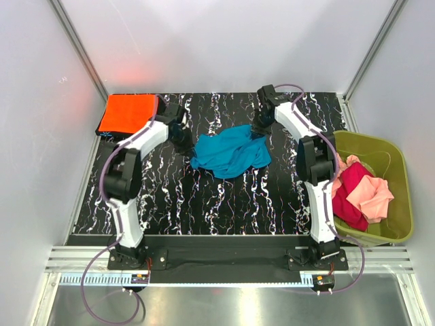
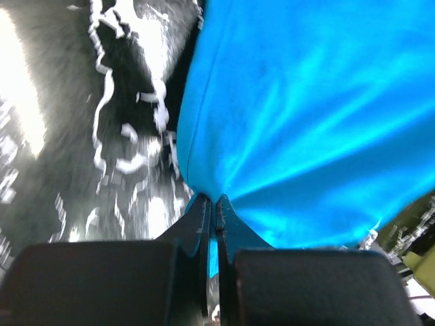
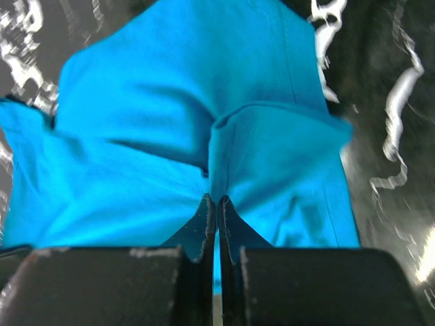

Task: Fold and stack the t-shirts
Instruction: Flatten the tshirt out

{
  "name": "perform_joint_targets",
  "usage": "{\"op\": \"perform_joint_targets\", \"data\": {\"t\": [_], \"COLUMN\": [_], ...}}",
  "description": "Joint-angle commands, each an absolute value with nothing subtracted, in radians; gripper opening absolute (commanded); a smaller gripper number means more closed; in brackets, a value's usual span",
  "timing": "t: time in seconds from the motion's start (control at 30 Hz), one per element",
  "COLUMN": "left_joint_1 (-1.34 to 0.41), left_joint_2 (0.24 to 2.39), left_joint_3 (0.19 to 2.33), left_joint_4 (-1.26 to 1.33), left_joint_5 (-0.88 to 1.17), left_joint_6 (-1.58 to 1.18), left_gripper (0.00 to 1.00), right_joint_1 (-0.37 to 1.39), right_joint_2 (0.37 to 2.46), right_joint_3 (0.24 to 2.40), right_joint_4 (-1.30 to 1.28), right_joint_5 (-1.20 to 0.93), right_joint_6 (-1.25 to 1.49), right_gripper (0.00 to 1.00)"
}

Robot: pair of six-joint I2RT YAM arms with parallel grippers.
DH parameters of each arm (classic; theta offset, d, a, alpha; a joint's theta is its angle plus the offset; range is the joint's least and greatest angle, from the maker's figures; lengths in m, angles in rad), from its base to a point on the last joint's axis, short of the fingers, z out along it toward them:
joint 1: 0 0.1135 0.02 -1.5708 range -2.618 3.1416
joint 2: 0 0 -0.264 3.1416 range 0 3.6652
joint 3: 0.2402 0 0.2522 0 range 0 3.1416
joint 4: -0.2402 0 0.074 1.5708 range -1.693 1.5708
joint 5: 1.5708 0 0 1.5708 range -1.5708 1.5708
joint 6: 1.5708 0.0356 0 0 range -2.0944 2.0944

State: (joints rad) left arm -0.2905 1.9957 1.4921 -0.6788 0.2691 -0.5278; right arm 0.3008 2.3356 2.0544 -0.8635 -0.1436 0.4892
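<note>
A crumpled teal-blue t-shirt lies in the middle of the black marbled table. My left gripper is shut on its left edge; the left wrist view shows the cloth pinched between the closed fingers. My right gripper is shut on its upper right edge; the right wrist view shows a fold of the cloth caught between the fingers. A folded bright orange t-shirt lies flat at the far left corner. Pink and magenta-red t-shirts lie heaped in the bin.
The olive-green plastic bin stands off the table's right edge, beside the right arm. White walls close the back and both sides. The table's marbled top stretches between the shirt and the arm bases.
</note>
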Motion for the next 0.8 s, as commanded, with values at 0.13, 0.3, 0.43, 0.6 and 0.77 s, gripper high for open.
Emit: {"op": "perform_joint_targets", "data": {"t": [0.13,0.3,0.43,0.6,0.77], "left_joint_1": [-0.285,-0.287,-0.287,-0.29,-0.291], "left_joint_2": [1.496,1.189,0.985,0.796,0.759], "left_joint_3": [1.41,1.316,1.272,1.25,1.239], "left_joint_4": [-0.687,-0.741,-0.811,-0.831,-0.847], "left_joint_5": [0.057,-0.055,-0.077,0.03,0.1], "left_joint_6": [-0.534,-0.545,-0.566,-0.587,-0.594], "left_gripper": [0.0,0.0,0.0,0.0,0.0], "right_joint_1": [0.298,0.298,0.298,0.298,0.298], "right_joint_2": [1.957,1.751,1.571,1.398,1.313], "right_joint_3": [1.996,1.873,1.836,1.848,1.839], "right_joint_4": [-0.982,-1.011,-1.049,-1.078,-0.965], "right_joint_5": [-0.028,0.047,0.066,0.026,-0.124], "right_joint_6": [0.419,0.396,0.39,0.414,0.437], "right_gripper": [0.0,0.0,0.0,0.0,0.0]}}
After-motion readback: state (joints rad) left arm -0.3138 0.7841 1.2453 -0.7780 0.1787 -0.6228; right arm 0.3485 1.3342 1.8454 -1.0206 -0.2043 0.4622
